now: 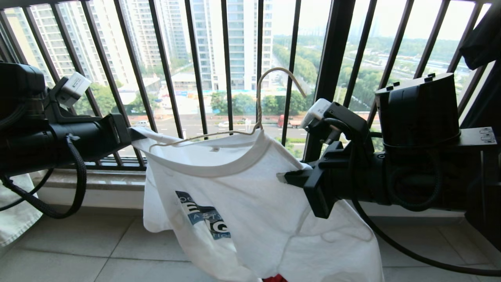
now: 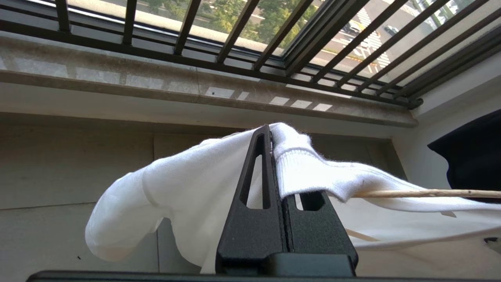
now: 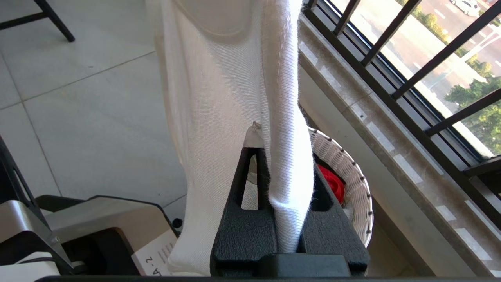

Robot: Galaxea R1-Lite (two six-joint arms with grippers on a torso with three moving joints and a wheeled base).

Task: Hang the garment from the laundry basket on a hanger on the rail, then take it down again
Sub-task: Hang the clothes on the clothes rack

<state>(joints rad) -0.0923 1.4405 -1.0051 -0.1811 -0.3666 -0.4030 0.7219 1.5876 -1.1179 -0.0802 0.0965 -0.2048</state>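
Garment (image 1: 250,203) out of laundry basket (image 3: 358,184), draping over hanger (image 1: 258,117); left gripper (image 1: 131,135) and right gripper (image 1: 283,178) clamping its fabric; hanging on rail pending.

We see a white T-shirt (image 1: 254,207) with a blue chest print draped mid-frame on a thin cream hanger (image 1: 258,113), hook upright; a white woven basket (image 3: 354,184) sits lower right in the right wrist view
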